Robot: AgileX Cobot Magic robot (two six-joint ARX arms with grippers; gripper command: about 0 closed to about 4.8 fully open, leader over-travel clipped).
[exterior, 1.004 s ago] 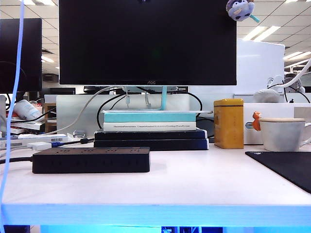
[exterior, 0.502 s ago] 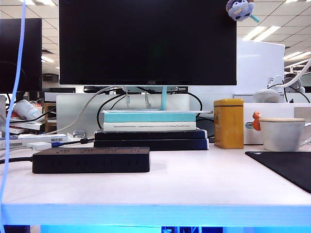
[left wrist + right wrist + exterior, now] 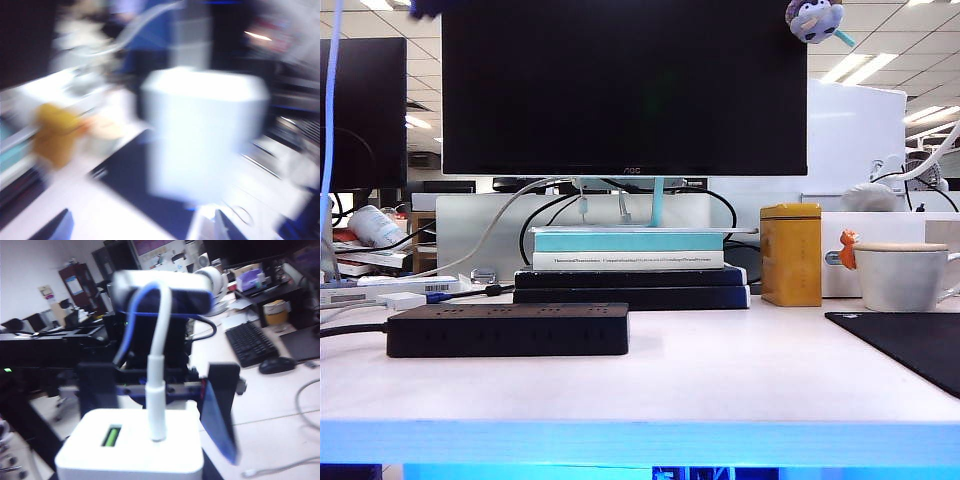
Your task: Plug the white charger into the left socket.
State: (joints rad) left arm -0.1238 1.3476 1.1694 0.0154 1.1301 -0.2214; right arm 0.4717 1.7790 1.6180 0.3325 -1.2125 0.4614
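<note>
White and glossy, a rectangular plug-in charger block (image 3: 130, 450) fills the near edge of the right wrist view, a green-lit slot on its upper face and a thin white cable (image 3: 156, 385) standing up out of a port beside that slot. Held off the table, up between the two arms. Right gripper closed on the block, holding it. Facing it, the left gripper (image 3: 159, 395), jaws apart: one black finger (image 3: 97, 385) and one blue-padded finger (image 3: 222, 405) flanking the far end of the charger, each wider than its edges. Same block in the left wrist view, badly blurred, large between two dark fingertips (image 3: 55, 227). In the exterior view, a long black power strip (image 3: 508, 330) lying flat on the white tabletop (image 3: 720, 380), left of centre.
</note>
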